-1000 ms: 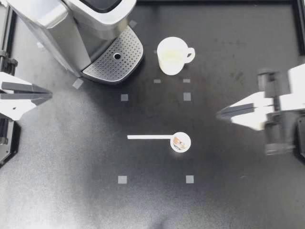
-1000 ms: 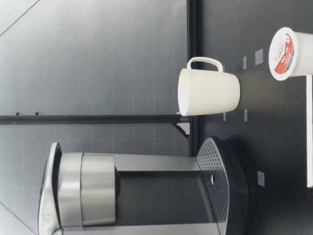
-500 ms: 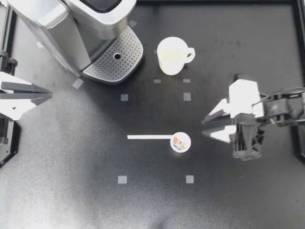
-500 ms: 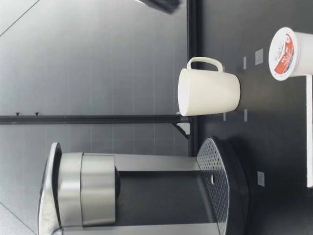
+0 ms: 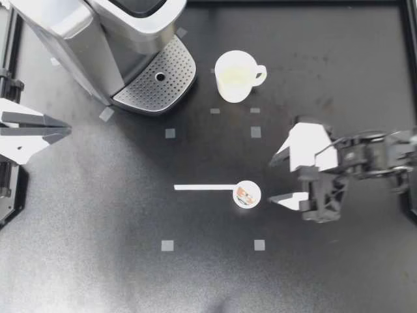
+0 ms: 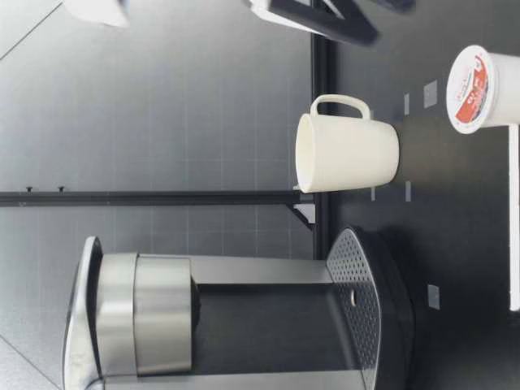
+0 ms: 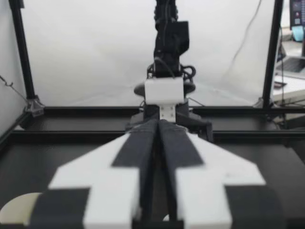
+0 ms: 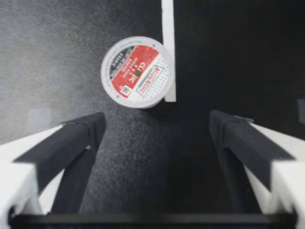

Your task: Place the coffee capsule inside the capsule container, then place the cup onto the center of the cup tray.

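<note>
white strip [image 5: 203,187] touching capsule [image 5: 247,193]; cup [image 5: 236,75] beside machine [image 5: 117,45]; right gripper [image 5: 273,179] spread wide, left gripper [image 5: 68,129] clenched.

I see a black table [image 5: 98,274] with small grey squares [image 5: 167,245] stuck on it and a black frame [image 5: 409,32] round its edge. Behind it is a grey wall [image 6: 162,97] with thin lines. The left wrist view shows a bright white backdrop [image 7: 86,52] behind black poles [image 7: 23,52].

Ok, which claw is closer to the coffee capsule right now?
Right. My right claw is open just beside the coffee capsule, which lies ahead of it; my left claw is shut, far off at the table's left edge.
</note>
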`<state>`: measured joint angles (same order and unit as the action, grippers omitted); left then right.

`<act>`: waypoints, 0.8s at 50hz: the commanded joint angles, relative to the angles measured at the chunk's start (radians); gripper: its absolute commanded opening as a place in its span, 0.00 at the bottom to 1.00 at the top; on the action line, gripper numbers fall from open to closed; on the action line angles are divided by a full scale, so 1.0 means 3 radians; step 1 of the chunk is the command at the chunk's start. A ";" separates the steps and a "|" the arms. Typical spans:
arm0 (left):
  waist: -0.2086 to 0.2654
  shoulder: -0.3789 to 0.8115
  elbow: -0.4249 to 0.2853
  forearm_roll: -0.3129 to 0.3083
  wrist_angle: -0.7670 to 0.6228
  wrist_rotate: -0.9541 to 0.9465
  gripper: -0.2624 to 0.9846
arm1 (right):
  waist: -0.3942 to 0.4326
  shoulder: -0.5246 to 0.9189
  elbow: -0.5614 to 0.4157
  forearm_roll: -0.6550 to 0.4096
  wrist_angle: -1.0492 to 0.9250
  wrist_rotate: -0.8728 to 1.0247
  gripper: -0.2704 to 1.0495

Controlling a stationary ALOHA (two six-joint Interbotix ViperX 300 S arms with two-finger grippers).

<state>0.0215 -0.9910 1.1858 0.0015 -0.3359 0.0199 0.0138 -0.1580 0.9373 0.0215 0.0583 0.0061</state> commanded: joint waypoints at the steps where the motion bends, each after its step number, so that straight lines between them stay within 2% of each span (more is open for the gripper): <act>1: 0.0010 0.0031 -0.0036 0.0005 -0.0031 0.0005 0.32 | 0.0087 0.0092 -0.0082 -0.0015 -0.0164 -0.0010 0.92; 13: 0.0005 0.0031 -0.0036 0.0000 -0.0031 0.0000 0.32 | 0.0138 0.0368 -0.0184 -0.0026 -0.0271 -0.0020 0.92; 40: 0.0005 0.0031 -0.0036 0.0005 -0.0020 -0.0005 0.32 | 0.0123 0.0573 -0.0302 -0.0031 -0.0297 -0.0020 0.92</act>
<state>0.0230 -0.9894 1.1858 0.0015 -0.3359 0.0199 0.0491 0.0184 0.8698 0.0153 -0.0215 0.0015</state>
